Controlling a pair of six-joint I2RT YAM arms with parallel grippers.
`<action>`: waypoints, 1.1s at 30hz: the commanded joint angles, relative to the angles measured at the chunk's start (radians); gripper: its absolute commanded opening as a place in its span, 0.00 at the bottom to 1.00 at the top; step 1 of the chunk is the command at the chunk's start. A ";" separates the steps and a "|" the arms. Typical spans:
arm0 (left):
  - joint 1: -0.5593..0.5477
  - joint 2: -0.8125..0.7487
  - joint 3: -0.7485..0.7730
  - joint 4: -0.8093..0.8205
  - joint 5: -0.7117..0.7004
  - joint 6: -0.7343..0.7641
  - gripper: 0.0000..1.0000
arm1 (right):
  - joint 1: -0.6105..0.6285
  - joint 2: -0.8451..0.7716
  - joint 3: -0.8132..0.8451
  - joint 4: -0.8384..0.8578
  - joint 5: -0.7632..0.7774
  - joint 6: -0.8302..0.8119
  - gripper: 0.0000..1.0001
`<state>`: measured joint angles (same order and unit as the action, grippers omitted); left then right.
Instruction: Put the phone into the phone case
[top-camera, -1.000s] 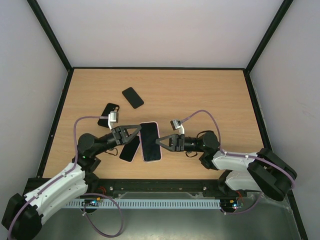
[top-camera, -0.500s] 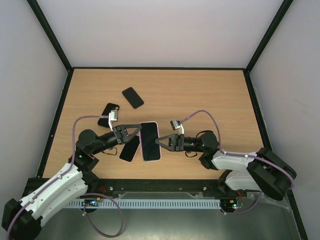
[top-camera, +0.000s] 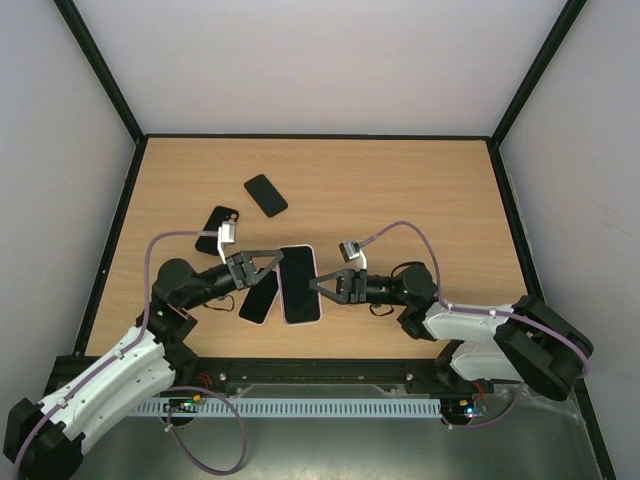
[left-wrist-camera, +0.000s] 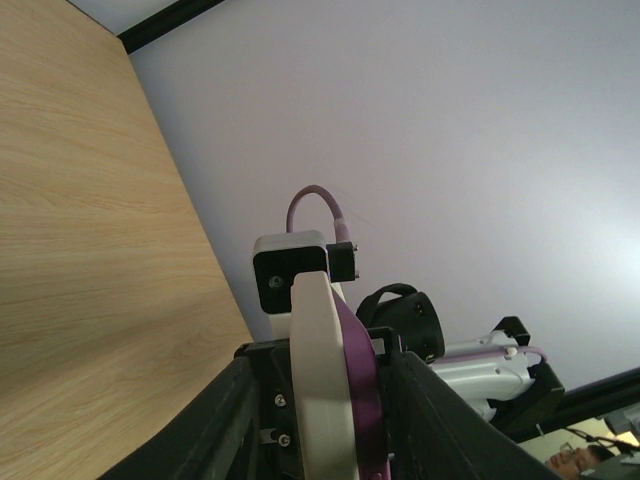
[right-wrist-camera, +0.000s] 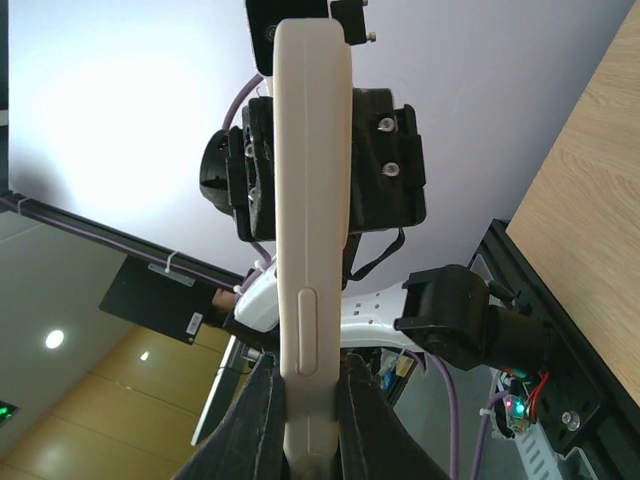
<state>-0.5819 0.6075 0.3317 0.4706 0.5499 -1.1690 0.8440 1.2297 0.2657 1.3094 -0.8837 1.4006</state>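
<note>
Seen from above, a wooden table (top-camera: 420, 190) with two robot arms reaching in from 6 o'clock.

At 10 o'clock lie a dark slab with a camera corner (top-camera: 216, 230) and, just beyond it, a black phone (top-camera: 266, 195). Both are well apart from the work. A third dark phone (top-camera: 259, 297) lies flat under the left arm's wrist.

The left gripper (top-camera: 279, 265) straddles the 9 o'clock edge of the phone (top-camera: 299, 284). The phone sits screen-up, held just 6 o'clock of the table's middle, inside the pale phone case (right-wrist-camera: 312, 200). The left wrist view shows a purple layer beside the cream shell between the fingers. I cannot tell whether that pincer is clenched or only astride.

The right gripper (top-camera: 322, 287) is at the 3 o'clock edge. Its wrist view shows both fingers pressed tight against the case's side, clenched on it.

In the last second the left elbow has drawn slightly toward 6 o'clock, while the phone and both grippers have hardly shifted. This looks like the seating stage. The phone appears to be in the shell but perhaps not snapped home on the left side, so a firm, even squeeze there seems to be what remains.
</note>
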 joint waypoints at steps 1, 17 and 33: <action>0.005 0.009 -0.014 0.063 0.019 0.009 0.23 | 0.008 -0.026 0.007 0.116 -0.003 0.009 0.08; 0.007 0.027 0.076 -0.194 -0.018 0.113 0.19 | 0.009 -0.033 -0.001 0.059 0.065 -0.020 0.06; 0.007 0.024 0.004 -0.085 0.154 0.088 0.64 | 0.009 -0.039 0.022 0.043 0.312 -0.011 0.06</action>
<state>-0.5812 0.6243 0.3660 0.3054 0.6167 -1.0523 0.8459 1.2098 0.2478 1.2816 -0.6449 1.3960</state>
